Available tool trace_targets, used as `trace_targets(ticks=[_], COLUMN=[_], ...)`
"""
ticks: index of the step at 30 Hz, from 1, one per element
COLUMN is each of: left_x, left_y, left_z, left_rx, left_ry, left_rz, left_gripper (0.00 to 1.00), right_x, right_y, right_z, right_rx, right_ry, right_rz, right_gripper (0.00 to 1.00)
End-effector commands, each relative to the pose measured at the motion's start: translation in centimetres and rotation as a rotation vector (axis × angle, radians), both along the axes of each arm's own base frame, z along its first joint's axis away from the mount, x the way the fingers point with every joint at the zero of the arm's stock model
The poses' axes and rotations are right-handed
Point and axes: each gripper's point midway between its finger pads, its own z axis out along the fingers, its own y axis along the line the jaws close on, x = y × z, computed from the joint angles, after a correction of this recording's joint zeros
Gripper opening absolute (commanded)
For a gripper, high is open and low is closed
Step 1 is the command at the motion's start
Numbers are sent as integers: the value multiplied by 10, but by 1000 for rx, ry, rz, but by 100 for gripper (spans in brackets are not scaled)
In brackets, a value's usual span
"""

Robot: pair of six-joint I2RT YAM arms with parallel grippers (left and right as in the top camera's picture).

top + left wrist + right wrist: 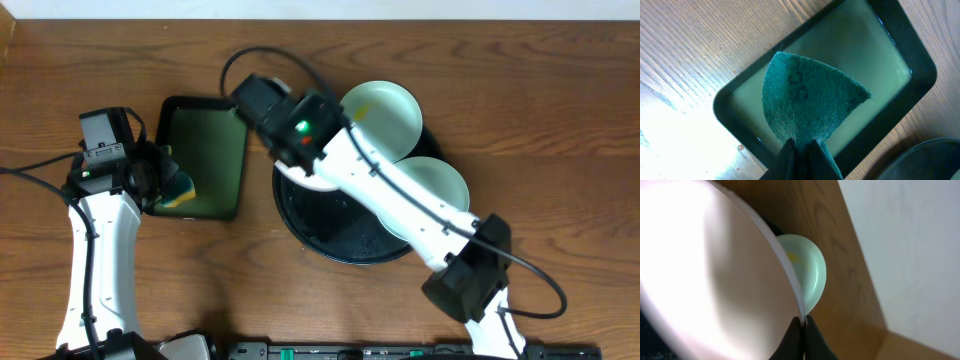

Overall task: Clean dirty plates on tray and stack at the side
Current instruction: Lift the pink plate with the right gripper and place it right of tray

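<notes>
The white plate [715,270] is clamped by its rim in the shut right hand [801,327] and held tilted over the left part of the round black tray [335,238]. One mint plate [385,112], yellow-smeared, and a second mint plate [442,180] are seen at that tray's far right edge. A green scouring sponge [805,95] is pinched in the left hand [801,150] above the rectangular tray [922,70] on the table [560,80].

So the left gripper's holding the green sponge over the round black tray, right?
No. The left wrist view shows the left gripper holding the green sponge over the small rectangular tray with the green floor. The round black tray lies beside it.
</notes>
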Motion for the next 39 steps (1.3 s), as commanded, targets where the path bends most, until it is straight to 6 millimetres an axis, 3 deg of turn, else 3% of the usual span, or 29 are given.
trace_targets(ticks=[1, 5, 9, 13, 17, 21, 24, 30, 36, 39], left_x=[-2, -2, -2, -2, -2, -2, -2, -2, -2, -2], left_y=[0, 0, 0, 0, 0, 0, 0, 0, 0, 0], left_z=[1, 1, 1, 1, 1, 1, 1, 1, 1, 1], left_rx=[3, 3, 3, 3, 3, 3, 3, 2, 3, 3], left_ry=[-2, -2, -2, -2, -2, -2, -3, -1, -1, 0], left_rz=[-13, -13, -13, -13, -13, -13, -13, -13, -13, -13], left_gripper=[8, 7, 8, 7, 7, 7, 8, 7, 7, 8], right_x=[22, 36, 55, 77, 89, 89, 81, 70, 61, 61], right_y=[-30, -63, -103, -172, -252, -323, -358, -402, -421, -422], right_z=[-12, -32, -35, -29, -31, -48, -71, -124, -143, -143], right_rx=[119, 330, 597, 807, 868, 859, 879, 919, 941, 941], right_ry=[71, 268, 408, 444, 389, 338, 336, 313, 301, 300], right_rz=[-122, -194, -277, -394, -549, -702, -809, -952, -1022, -1022], right_gripper=[1, 1, 1, 1, 1, 1, 1, 1, 2, 21])
